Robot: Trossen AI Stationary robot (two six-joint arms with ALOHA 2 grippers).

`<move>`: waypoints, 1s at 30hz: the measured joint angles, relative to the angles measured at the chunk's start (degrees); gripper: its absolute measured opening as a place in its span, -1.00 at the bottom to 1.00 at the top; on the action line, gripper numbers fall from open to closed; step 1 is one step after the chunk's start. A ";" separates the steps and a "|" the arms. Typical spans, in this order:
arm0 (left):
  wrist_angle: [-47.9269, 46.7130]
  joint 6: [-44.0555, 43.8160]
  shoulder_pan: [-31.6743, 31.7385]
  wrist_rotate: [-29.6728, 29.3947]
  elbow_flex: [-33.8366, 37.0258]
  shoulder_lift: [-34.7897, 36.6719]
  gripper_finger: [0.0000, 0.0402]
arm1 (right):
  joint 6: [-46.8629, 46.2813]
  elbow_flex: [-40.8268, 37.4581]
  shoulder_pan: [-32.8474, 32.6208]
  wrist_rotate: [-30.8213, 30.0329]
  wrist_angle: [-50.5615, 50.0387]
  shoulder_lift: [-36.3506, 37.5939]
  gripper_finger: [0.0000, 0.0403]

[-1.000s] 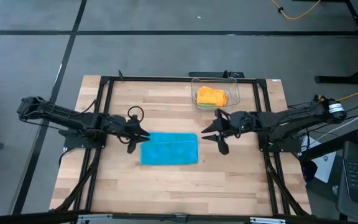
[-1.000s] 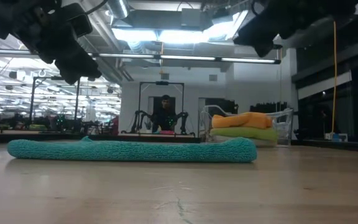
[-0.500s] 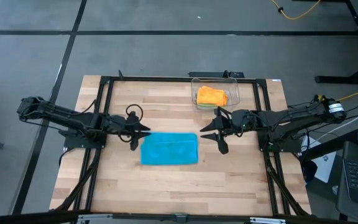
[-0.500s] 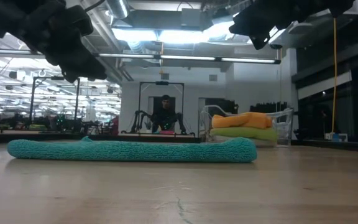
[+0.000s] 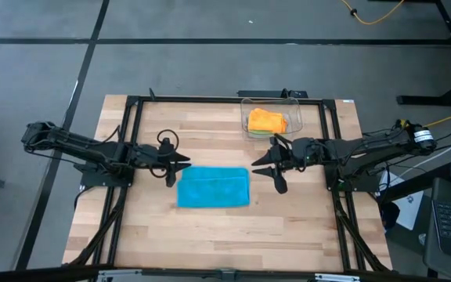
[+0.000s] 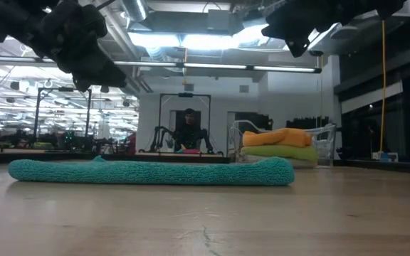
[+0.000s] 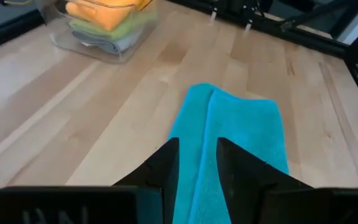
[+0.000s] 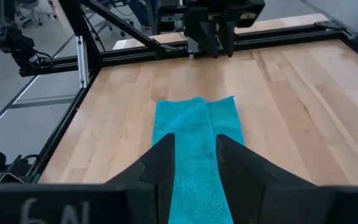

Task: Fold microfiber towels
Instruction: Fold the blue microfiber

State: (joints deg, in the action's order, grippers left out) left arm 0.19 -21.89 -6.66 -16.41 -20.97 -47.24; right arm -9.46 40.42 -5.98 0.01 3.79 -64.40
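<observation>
We saw the teal blue microfiber towel (image 5: pixel 214 187) lying flat as a folded rectangle in the centre of the frame on the wooden counter (image 5: pixel 147 227), a seam running along its length. The left gripper (image 5: pixel 176 166) hung off its left end and the right gripper (image 5: pixel 266 171) off its right end, both raised clear of the cloth. Each pair of fingers (image 7: pixel 166 163) stood slightly apart, pinching nothing. At upper right, the clear plastic bin (image 5: pixel 294 106) held an orange folded towel (image 5: pixel 266 121) stacked on a lime green one (image 6: pixel 280 152). We judged one fold done; the next move called for gripping an end and folding it across.
</observation>
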 joint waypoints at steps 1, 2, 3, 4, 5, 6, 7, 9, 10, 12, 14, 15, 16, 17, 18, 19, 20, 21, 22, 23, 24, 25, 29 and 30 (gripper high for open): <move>0.09 0.00 -0.02 -0.16 0.00 0.00 -0.51 | -1.00 0.00 0.17 0.02 -0.04 0.00 -0.41; 0.30 -0.06 0.00 -0.45 0.00 0.00 -0.51 | -2.20 0.00 0.22 0.02 -0.11 0.00 -0.41; 0.53 -0.31 0.00 -0.61 0.00 0.00 -0.51 | -2.33 0.00 0.22 0.00 -0.15 -0.02 -0.40; 0.57 -0.72 0.00 -0.64 0.00 0.00 -0.51 | -1.99 0.00 0.15 0.00 -0.15 -0.12 -0.40; 0.55 -1.42 -0.01 -0.62 0.00 0.00 -0.50 | -1.29 0.00 -0.06 -0.06 -0.11 -0.41 -0.40; 0.55 -1.75 -0.02 -0.61 0.00 0.00 -0.50 | -0.79 0.00 -0.27 -0.05 -0.23 -0.73 -0.40; 0.57 -1.77 -0.02 -0.60 0.00 0.00 -0.48 | -0.75 -0.01 -0.33 0.01 -0.38 -1.12 -0.39; 0.55 -1.57 -0.02 -0.55 0.00 0.00 -0.44 | -1.02 0.00 -0.35 0.09 -0.14 -2.27 -0.34; 0.55 -1.60 0.00 -0.35 0.00 0.00 -0.40 | -1.64 0.00 -0.28 0.02 -0.33 -3.09 -0.30; 0.55 -1.57 0.00 0.86 0.00 0.00 -0.33 | -3.89 0.00 -0.19 -0.09 -0.60 -5.19 -0.21; 0.64 -1.65 -0.02 1.37 0.00 -0.38 -0.27 | -6.48 -0.02 -0.20 -0.11 -0.55 -7.48 -0.12; 0.69 -1.87 -0.02 1.33 0.00 -0.81 -0.25 | -7.57 -0.02 -0.20 -0.17 -0.53 -8.63 -0.08; 0.51 -2.01 -0.01 1.32 0.00 -1.19 -0.24 | -8.67 -0.02 -0.22 -0.35 -0.38 -9.82 -0.05; 0.56 -2.04 -0.02 1.41 0.00 -1.55 -0.24 | -9.68 -0.02 -0.22 -0.37 -0.05 -10.94 -0.02; 0.91 -2.46 -0.07 2.02 0.00 -2.13 -0.23 | -9.89 -0.02 -0.22 -0.40 0.23 -12.08 -0.01; 0.96 -3.41 -0.11 2.81 -0.04 -2.95 -0.23 | -10.03 -0.02 -0.22 -0.42 0.42 -13.13 0.00; 0.87 -4.52 -0.11 3.31 -0.04 -3.96 -0.23 | -10.32 -0.02 -0.22 -0.42 0.86 -14.25 0.00; 0.79 -5.32 -0.15 3.60 -0.04 -4.94 -0.23 | -11.22 -0.02 -0.22 -0.41 1.44 -15.45 0.00; 0.80 -6.26 -0.26 3.60 -0.04 -5.99 -0.23 | -11.70 -0.02 -0.20 -0.42 1.56 -16.63 -0.01; 0.83 -6.74 -0.42 3.57 -0.04 -7.12 -0.23 | -12.38 -0.04 -0.18 -0.42 1.68 -17.84 -0.02; 0.79 -6.93 -0.63 3.56 -0.04 -8.26 -0.23 | -12.64 -0.02 -0.20 -0.43 2.10 -19.01 -0.03; 0.72 -6.84 -0.84 3.60 -0.04 -9.27 -0.23 | -12.70 -0.02 -0.20 -0.42 2.43 -20.09 -0.04; 0.74 -6.19 -1.05 3.51 -0.04 -12.20 -0.23 | -12.72 -0.02 -0.20 -0.98 2.88 -23.96 -0.07; 0.85 -6.14 -1.05 3.20 -0.04 -12.78 -0.23 | -12.72 -0.04 -0.20 -1.81 2.82 -24.81 -0.08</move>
State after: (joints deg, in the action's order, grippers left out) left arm 1.04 -28.03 -7.70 -13.21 -21.02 -60.03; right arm -22.17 40.38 -6.17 -1.80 6.61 -89.21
